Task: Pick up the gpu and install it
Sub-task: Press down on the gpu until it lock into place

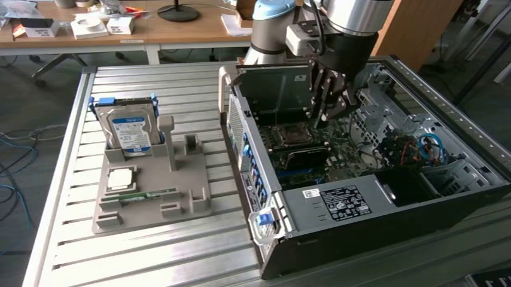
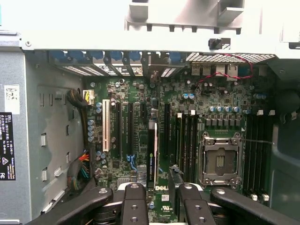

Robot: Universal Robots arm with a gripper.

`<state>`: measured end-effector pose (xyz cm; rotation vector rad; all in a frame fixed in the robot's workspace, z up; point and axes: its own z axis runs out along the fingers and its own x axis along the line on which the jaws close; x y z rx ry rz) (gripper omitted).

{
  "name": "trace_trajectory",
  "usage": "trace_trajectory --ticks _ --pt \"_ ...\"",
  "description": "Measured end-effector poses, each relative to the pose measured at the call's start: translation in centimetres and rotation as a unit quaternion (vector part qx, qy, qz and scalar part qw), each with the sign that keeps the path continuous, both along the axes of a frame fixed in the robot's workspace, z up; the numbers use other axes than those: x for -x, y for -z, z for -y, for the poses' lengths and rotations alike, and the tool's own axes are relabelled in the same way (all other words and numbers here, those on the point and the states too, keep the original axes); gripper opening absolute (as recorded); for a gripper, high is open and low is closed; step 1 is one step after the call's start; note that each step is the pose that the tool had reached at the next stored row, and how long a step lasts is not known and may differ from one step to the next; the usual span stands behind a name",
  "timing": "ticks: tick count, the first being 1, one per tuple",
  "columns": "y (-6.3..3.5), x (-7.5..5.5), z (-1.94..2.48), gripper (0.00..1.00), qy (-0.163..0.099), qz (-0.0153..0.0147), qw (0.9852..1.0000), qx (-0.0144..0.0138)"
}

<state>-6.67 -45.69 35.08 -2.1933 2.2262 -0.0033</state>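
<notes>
Presently the arm (image 1: 351, 18) points straight down into the open case (image 1: 399, 197). The fingers (image 2: 133, 206) are released, spread on either side of the gpu (image 2: 151, 150), which stands edge-on in a motherboard (image 2: 225, 98) slot. The case lies on a slatted metal bench (image 1: 160, 251), with wooden desks (image 1: 191, 30) behind.

Exterior view: mounted high, angled down across the slatted table (image 1: 160, 251), mid-distance. Open computer case (image 1: 335, 254) right of centre, arm (image 1: 351, 18) at upper right. Wrist view: close, aimed straight down past the gripper (image 2: 161, 191) onto the motherboard (image 2: 220, 96). Shared: case interior, motherboard.
</notes>
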Motion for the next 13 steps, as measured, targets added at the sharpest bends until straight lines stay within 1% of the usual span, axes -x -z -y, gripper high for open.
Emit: trace_trajectory --ticks 10,12,13 --pt "0.00 0.00 0.00 0.33 0.000 0.0000 1.0000 0.0000" --pt "0.00 0.00 0.00 0.31 0.000 0.0000 1.0000 0.0000" --pt "0.00 0.00 0.00 0.25 0.000 0.0000 1.0000 0.0000"
